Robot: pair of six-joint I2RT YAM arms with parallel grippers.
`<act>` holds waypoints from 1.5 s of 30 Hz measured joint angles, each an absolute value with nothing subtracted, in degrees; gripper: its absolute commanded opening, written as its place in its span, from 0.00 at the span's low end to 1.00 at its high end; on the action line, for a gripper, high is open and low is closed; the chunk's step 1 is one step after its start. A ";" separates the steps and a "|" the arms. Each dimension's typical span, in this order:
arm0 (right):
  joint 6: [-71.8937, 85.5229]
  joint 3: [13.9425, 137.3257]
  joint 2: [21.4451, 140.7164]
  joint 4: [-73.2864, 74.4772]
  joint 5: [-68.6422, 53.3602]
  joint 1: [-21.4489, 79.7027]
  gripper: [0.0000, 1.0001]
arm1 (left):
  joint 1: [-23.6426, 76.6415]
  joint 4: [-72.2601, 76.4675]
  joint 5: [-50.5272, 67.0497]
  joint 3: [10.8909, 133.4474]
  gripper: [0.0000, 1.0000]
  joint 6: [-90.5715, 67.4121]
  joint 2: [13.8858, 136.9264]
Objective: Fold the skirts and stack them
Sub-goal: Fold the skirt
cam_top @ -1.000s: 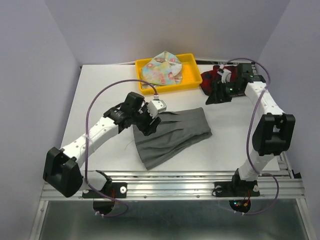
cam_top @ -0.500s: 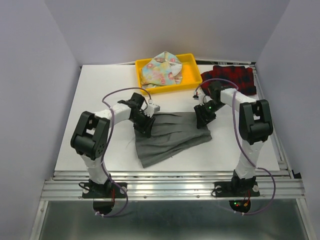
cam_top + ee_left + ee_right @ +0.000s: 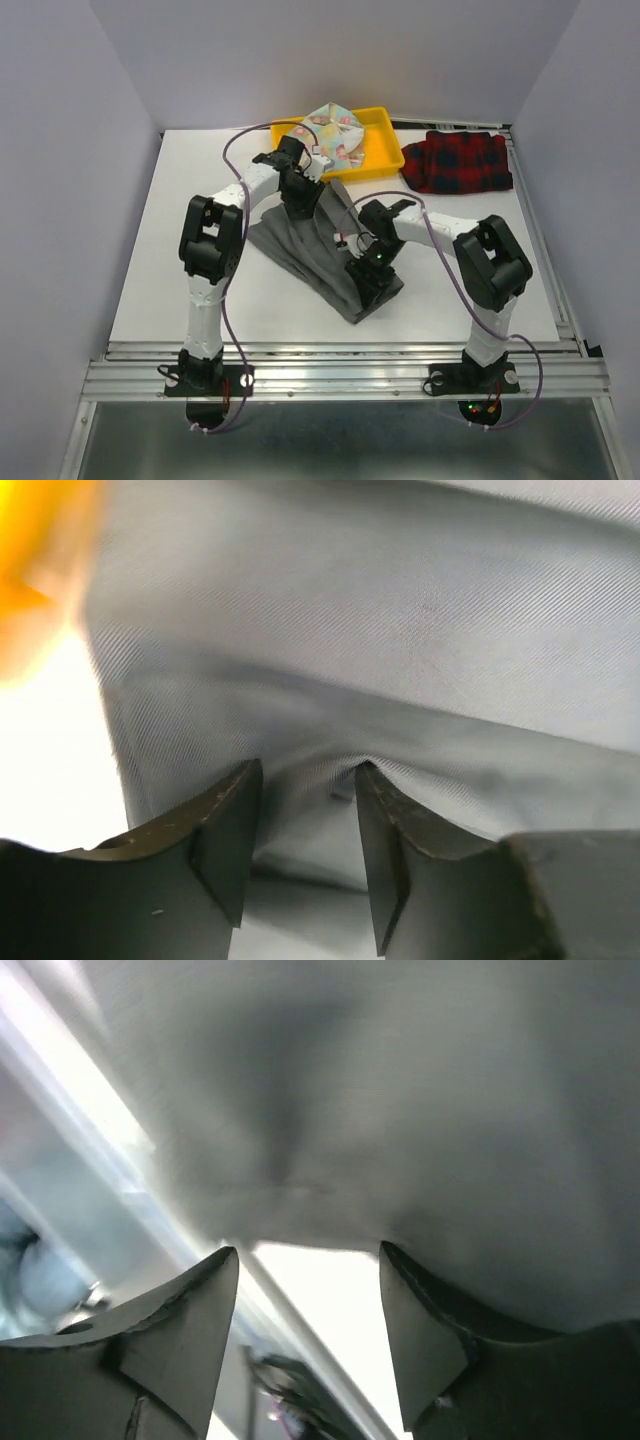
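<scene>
The grey skirt lies as a bunched diagonal strip in mid-table, running from near the tray down to the front right. My left gripper is at its far end; the wrist view shows the left gripper with jaws apart, tips pressed into the grey skirt. My right gripper is at the near end. There the right gripper stands open at the edge of the grey skirt, with bright table between its tips. The plaid skirt lies back right. The floral skirt sits in the tray.
The yellow tray stands at the back centre, just behind the left gripper. Purple cables loop over both arms. Grey walls close in the table on three sides, and a metal rail runs along the near edge.
The grey skirt has turned from lying flat across the table into a narrower diagonal strip. The left gripper moved back toward the tray; the right gripper moved forward and left.
</scene>
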State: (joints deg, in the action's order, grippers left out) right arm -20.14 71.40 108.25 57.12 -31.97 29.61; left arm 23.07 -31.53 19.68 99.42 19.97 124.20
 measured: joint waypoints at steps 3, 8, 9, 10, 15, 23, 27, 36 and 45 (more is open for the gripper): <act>-16.95 72.79 108.25 57.78 -38.13 34.96 0.66 | 22.22 -30.41 20.40 98.96 0.61 20.14 120.44; -12.80 79.48 105.71 57.60 -44.45 30.81 0.66 | 19.94 -26.98 20.93 88.14 0.66 20.03 101.89; -12.32 80.55 104.92 57.17 -44.93 28.91 0.66 | 19.55 -26.76 20.88 86.02 0.66 20.03 98.41; -12.19 82.35 103.70 56.73 -45.06 24.97 0.66 | 18.79 -25.52 20.73 82.04 0.66 19.75 92.18; -12.49 85.12 103.53 53.89 -40.03 16.10 0.65 | 18.41 -22.81 20.56 69.91 0.53 17.30 79.68; -13.56 77.76 107.48 49.78 -36.40 17.65 0.52 | 16.32 -23.03 20.08 59.53 0.36 12.12 91.29; -13.26 70.43 107.61 48.45 -36.34 18.48 0.45 | 15.05 -22.76 19.27 59.51 0.31 10.85 93.84; -8.86 60.10 104.47 44.07 -40.27 28.95 0.41 | 14.87 -20.14 24.43 67.94 0.25 8.62 106.63; -6.52 57.80 97.12 43.99 -43.03 35.55 0.44 | 20.21 -17.76 28.32 75.48 0.42 8.08 111.68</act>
